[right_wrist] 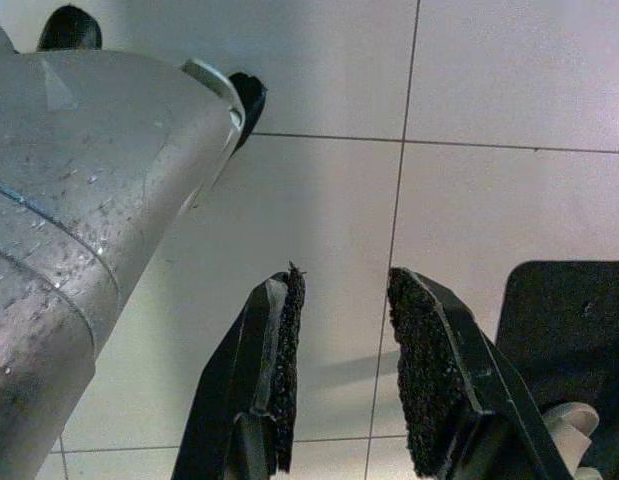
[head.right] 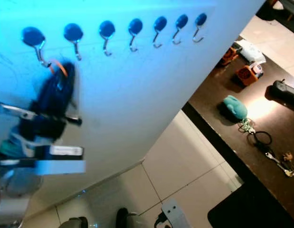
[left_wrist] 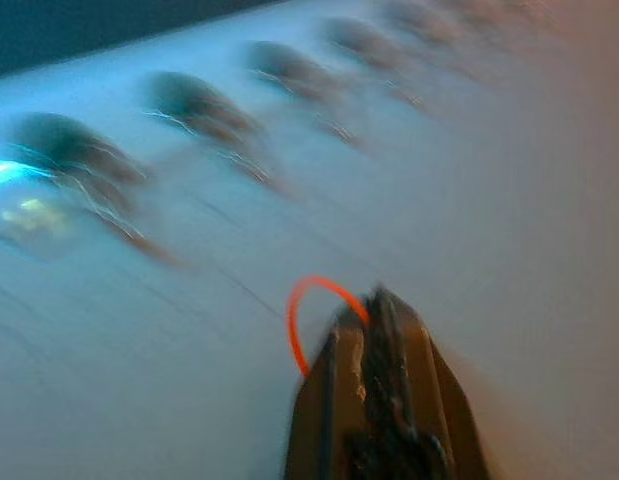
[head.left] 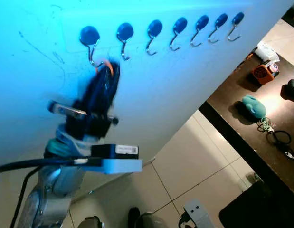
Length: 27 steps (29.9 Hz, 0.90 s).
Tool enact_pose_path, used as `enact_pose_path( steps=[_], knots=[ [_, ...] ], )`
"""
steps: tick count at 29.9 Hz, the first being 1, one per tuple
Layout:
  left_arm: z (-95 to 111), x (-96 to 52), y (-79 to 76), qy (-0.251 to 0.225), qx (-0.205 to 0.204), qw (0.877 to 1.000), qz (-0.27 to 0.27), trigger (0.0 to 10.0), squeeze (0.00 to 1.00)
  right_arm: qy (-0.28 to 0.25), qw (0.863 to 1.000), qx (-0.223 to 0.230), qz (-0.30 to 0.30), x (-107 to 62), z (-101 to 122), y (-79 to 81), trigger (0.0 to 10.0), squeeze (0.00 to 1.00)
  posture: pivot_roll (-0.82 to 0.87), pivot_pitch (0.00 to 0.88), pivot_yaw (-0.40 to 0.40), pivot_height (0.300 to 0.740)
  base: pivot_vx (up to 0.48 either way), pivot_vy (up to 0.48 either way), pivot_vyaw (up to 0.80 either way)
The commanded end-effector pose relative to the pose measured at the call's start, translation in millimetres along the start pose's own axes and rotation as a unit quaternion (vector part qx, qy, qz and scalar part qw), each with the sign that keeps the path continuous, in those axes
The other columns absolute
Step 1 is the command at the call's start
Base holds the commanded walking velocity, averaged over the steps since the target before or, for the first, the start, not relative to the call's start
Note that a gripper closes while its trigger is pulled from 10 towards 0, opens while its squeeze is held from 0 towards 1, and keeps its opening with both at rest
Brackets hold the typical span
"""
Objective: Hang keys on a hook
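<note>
Setting: a white board, washed in blue light, carries a row of seven round-headed hooks above a pale tiled floor; a dark table stands to the robot's right.

Left jaws: the left gripper has its black fingers pressed together on an orange key ring, which loops out just past the fingertips.

Keys: only the orange ring is plainly seen; any keys on it are lost in blur behind the fingers. In the head views the ring sits just below the leftmost hook, close to its wire tip, contact unclear.

Handling: judged light, the ring stiff and thin, anything dangling from it free to swing. The pinch at the ring's near side looks right, leaving the open loop clear to drop over the hook's upturned end.

Right jaws: the right gripper hangs idle over the tiles, its rough pads apart and holding nothing.

Beyond: on the table lie a teal soft toy, an orange box and a second bunch of keys.
</note>
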<state>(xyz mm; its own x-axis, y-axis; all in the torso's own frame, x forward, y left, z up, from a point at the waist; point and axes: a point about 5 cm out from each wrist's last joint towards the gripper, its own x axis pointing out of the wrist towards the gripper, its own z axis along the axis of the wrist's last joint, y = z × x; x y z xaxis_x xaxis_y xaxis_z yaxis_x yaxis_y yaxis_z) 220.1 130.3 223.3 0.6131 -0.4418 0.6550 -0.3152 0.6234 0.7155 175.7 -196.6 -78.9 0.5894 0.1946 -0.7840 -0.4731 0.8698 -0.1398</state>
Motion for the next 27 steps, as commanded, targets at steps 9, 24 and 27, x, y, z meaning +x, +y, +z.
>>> enact_pose_path(
  steps=[9, 24, 27],
  knots=[
    [-16, -103.5, -53.5, -0.006, 0.024, 0.977, -0.212, 10.0, 0.0, 0.027, 1.0, 0.003, 0.0, -5.9, -18, 2.2, 10.0, 0.0, 0.0, 0.164, -0.129, 0.74, 0.0, 0.0, 0.0],
    [-70, -264.0, -109.9, 0.412, -0.146, 0.733, -0.521, 10.0, 0.0, 0.026, 1.0, 0.001, -0.006, -6.5, -17, -2.5, 10.0, 0.0, -0.02, 0.147, -0.127, 0.74, 0.0, 0.0, 0.0],
    [-82, -271.0, -120.0, 0.562, -0.205, 0.686, -0.414, 10.0, 0.0, 0.024, 1.0, 0.004, -0.008, -6.3, -16, -2.8, 10.0, 0.0, -0.03, 0.134, -0.129, 0.74, 0.0, 0.0, 0.0]
  ],
)
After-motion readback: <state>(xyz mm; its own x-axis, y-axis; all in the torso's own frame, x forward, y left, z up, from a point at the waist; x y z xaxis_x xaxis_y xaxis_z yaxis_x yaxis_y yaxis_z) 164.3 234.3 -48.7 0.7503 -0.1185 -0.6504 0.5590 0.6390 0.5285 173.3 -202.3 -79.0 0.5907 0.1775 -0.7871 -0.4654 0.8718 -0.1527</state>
